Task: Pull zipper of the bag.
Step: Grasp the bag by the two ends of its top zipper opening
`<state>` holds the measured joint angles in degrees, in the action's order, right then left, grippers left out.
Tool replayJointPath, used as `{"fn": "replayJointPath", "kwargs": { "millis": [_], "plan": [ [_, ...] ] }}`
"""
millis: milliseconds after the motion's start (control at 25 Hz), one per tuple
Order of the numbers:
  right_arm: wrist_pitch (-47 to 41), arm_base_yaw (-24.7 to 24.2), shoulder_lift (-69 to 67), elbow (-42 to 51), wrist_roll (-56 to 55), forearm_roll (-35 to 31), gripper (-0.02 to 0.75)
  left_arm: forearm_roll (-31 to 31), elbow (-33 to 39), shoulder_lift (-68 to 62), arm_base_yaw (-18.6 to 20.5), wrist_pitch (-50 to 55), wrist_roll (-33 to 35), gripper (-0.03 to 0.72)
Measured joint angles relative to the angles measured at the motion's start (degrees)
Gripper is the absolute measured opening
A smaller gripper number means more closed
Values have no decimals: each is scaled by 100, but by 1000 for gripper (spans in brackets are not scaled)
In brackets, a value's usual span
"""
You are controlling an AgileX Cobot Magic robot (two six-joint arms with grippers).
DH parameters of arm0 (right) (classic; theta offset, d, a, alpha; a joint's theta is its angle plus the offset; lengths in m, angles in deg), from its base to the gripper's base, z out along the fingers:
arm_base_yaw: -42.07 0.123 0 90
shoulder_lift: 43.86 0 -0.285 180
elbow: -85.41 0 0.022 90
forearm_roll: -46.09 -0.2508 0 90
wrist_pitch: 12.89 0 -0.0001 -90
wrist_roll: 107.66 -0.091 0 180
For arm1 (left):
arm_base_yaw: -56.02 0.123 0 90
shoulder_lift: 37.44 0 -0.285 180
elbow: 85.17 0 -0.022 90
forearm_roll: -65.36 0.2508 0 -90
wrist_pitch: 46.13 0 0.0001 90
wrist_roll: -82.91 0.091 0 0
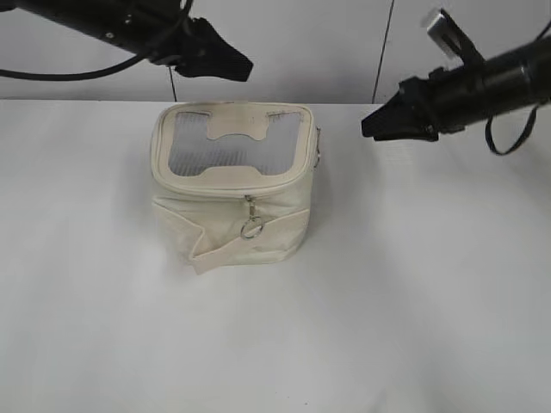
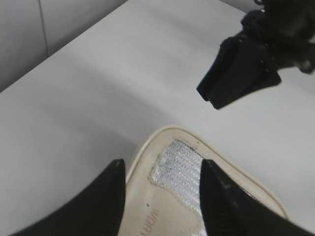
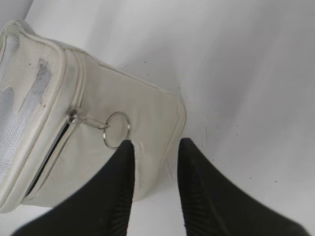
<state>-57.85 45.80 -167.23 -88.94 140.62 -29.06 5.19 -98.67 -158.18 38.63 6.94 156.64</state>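
On white table, cream bag, between both parted, empty pincers, left, right.

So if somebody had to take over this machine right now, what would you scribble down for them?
Left gripper: open, holding nothing, in the air above the bag's rear edge.
Right gripper: open, holding nothing, in the air to the bag's right.
The cream bag sits upright on the white table, its zipper ring hanging on the front.
Done: nothing gripped yet.
Left: catch the ring and pull the zipper.

Lab bench — bare white table
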Motion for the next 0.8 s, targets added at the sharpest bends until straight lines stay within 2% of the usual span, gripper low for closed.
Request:
{"fn": "replayJointPath", "kwargs": {
  "millis": [120, 200, 280, 360, 600, 680, 800],
  "plan": [
    [327, 60, 317, 1220, 2125, -1758, 296, 386, -1026, -691, -11, 493, -288, 419],
    [327, 80, 317, 1652, 2837, -2307, 395, 597, -1548, -1073, -18, 743, -424, 444],
    [327, 88, 317, 1795, 3176, -2548, 486, 803, -1883, -1323, -23, 934, -501, 458],
    [321, 94, 317, 1802, 3342, -2666, 534, 979, -2101, -1510, -52, 1030, -582, 464],
    [140, 167, 319, 1802, 3778, -2767, 549, 1280, -2239, -1765, -129, 1172, -817, 456],
    [140, 268, 319, 1802, 4009, -2785, 549, 1451, -2268, -1829, -146, 1253, -1015, 392],
    [281, 560, 319, 1802, 4479, -2880, 549, 1680, -2316, -1828, -186, 1338, -1094, 160]
  ]
}}
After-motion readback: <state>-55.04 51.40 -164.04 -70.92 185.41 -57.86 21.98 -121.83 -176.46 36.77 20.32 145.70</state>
